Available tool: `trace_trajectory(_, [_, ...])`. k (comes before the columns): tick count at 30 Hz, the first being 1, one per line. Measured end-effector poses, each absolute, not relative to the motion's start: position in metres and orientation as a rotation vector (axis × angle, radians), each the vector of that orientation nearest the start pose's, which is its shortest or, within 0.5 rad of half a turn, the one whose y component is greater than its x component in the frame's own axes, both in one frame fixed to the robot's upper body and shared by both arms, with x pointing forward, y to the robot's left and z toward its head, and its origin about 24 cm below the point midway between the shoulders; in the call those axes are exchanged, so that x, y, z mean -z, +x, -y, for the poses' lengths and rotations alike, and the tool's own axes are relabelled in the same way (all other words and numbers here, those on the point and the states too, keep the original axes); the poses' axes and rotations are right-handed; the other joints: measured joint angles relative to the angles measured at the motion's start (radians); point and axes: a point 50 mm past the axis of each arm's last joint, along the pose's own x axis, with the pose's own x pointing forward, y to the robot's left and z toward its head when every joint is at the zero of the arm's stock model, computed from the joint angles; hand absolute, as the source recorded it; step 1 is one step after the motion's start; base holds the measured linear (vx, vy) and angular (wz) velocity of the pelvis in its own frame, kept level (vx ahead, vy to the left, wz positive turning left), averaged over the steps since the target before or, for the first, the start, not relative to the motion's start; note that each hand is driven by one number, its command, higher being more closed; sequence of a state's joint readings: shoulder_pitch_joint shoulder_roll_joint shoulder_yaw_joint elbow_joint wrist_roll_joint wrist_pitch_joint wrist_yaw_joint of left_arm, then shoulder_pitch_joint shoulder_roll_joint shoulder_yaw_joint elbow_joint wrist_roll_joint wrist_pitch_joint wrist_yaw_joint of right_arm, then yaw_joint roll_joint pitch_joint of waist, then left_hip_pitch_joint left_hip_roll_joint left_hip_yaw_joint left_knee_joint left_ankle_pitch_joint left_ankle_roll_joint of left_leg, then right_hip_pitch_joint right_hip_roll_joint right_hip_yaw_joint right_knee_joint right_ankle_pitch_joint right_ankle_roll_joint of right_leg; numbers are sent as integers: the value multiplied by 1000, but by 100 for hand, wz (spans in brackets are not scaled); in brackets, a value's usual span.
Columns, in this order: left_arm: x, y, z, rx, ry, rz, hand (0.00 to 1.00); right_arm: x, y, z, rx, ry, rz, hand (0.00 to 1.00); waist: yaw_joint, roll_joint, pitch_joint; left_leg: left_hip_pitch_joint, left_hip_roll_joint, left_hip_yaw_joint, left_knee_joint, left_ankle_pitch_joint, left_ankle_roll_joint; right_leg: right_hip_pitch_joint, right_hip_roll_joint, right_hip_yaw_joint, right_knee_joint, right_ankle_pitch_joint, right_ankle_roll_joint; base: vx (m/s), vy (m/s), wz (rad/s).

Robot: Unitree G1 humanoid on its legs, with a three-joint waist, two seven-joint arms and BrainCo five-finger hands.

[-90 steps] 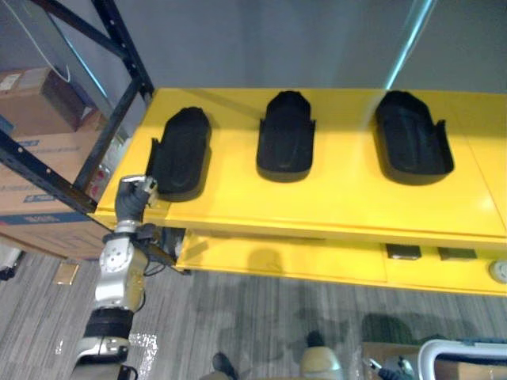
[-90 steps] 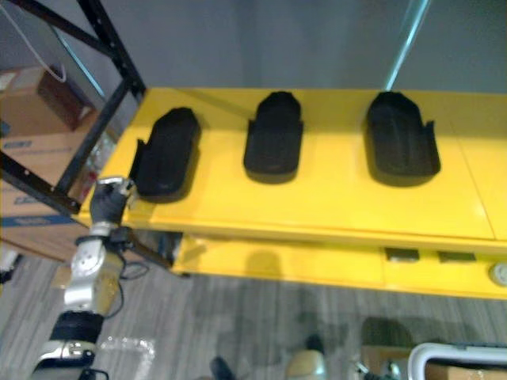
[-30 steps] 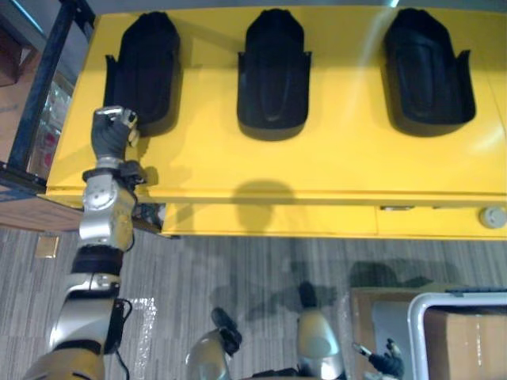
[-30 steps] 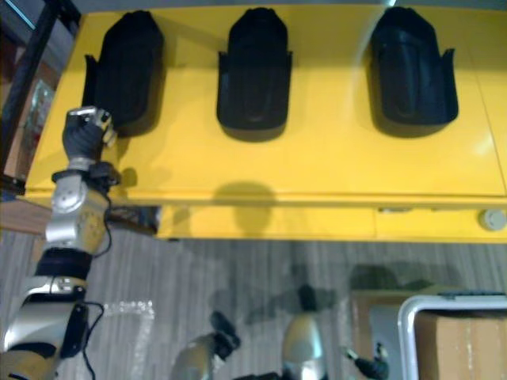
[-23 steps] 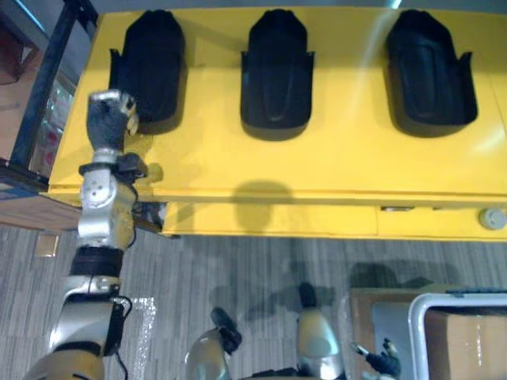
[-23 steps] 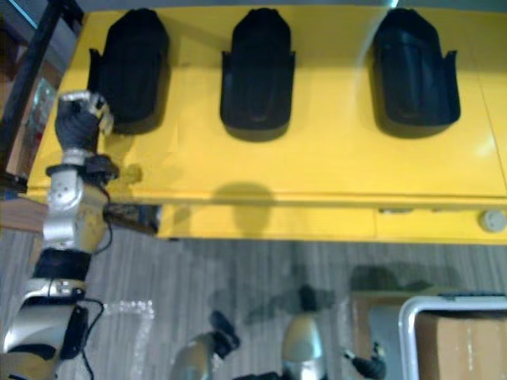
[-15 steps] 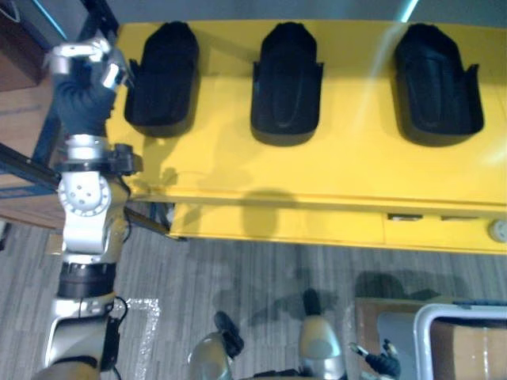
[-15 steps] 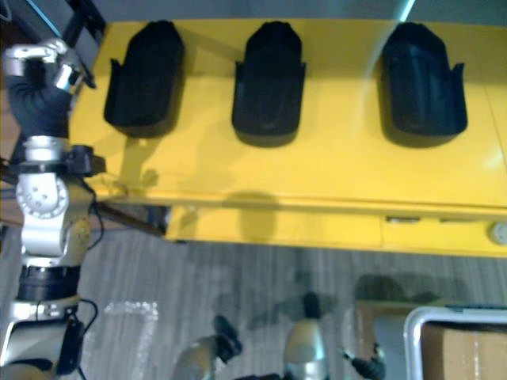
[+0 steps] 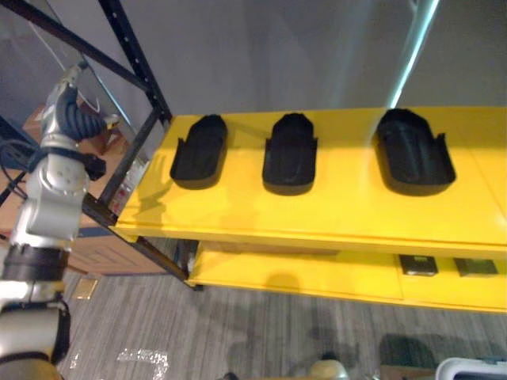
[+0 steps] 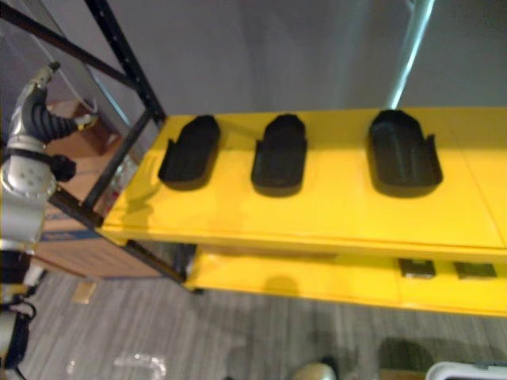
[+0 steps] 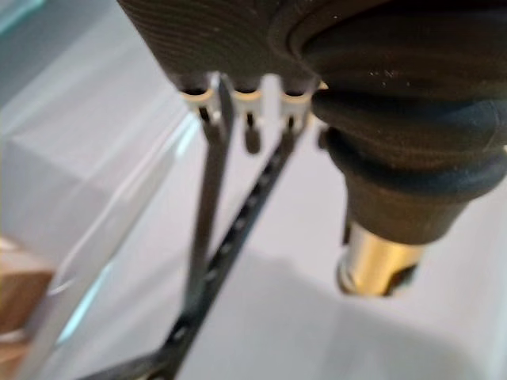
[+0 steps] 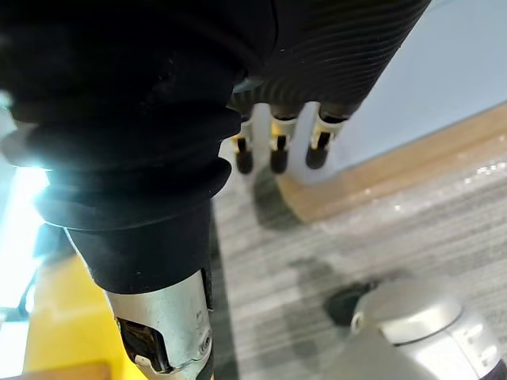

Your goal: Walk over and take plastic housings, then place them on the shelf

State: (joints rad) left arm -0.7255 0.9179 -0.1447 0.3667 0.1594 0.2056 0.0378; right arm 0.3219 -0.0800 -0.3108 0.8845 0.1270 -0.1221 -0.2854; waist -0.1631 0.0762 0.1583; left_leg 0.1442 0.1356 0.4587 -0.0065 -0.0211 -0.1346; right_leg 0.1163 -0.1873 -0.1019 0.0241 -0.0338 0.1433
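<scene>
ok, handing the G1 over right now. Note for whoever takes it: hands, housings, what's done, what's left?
Left hand: open, empty, up beside the black rack frame, off the yellow shelf.
Right hand: open, empty, low over the floor.
Housings: three in a row on the shelf top, apart from each other: left housing, middle housing, right housing.
Done: those three are placed.
Left: probably check whether more need fetching; neither hand carries one.

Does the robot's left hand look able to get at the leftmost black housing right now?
Probably not directly: the left hand is raised outside the black rack post, which stands between it and the leftmost housing on the yellow shelf.
</scene>
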Motion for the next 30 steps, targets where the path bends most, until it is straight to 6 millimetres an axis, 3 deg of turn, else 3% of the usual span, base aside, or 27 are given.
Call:
trace_trajectory(9, [-217, 348, -327, -192, 1036, -132, 0, 150, 13, 250, 795, 5, -1097, 0, -43, 3, -16, 29, -16, 34, -73, 37, 0, -15, 1, 25, -5, 11, 0, -19, -2, -7])
trace_trajectory(16, [-210, 351, -334, -132, 1023, -235, 0, 152, 14, 249, 790, 9, -1101, 0, -53, -1, -18, 28, -19, 50, -73, 39, 0, -26, 1, 41, -23, 28, -6, -19, -13, -9])
trace_trajectory(21, [-208, 353, -329, -85, 1037, -209, 0, 153, 10, 247, 782, 14, -1118, 0, -66, -1, -18, 29, -19, 48, -73, 41, -1, -27, 0, 37, -23, 28, -6, 0, 0, 0])
trace_trajectory(23, [-220, 357, -318, -98, 1046, -50, 0, 153, 11, 247, 777, 14, -1108, 0, -69, -1, -18, 24, -19, 45, -77, 41, -1, -27, 0, 36, -23, 29, -6, -12, -15, 5])
trace_trajectory(26, [-256, 354, -285, -130, 979, 297, 0, 152, 11, 248, 792, 16, -1086, 0, -67, -1, -19, 9, -22, 28, -80, 45, 4, -29, -3, 24, -24, 30, -3, 2, -17, 16])
trace_trajectory(28, [-298, 332, -246, -111, 848, 667, 0, 151, 14, 249, 803, 19, -1067, 0, -55, -3, -20, 5, -22, 19, -80, 48, 6, -27, -3, 18, -24, 30, -3, 27, -15, 11])
trace_trajectory(29, [-308, 322, -239, -114, 798, 761, 0, 151, 15, 250, 803, 18, -1059, 0, -52, -3, -21, 4, -22, 18, -80, 48, 6, -27, -2, 18, -24, 30, -3, 22, -15, 3])
trace_trajectory(30, [-323, 300, -230, -130, 691, 933, 0, 150, 18, 250, 803, 15, -1045, 0, -44, 0, -24, 3, -21, 16, -80, 49, 6, -26, -2, 17, -24, 30, -3, 15, -14, 4])
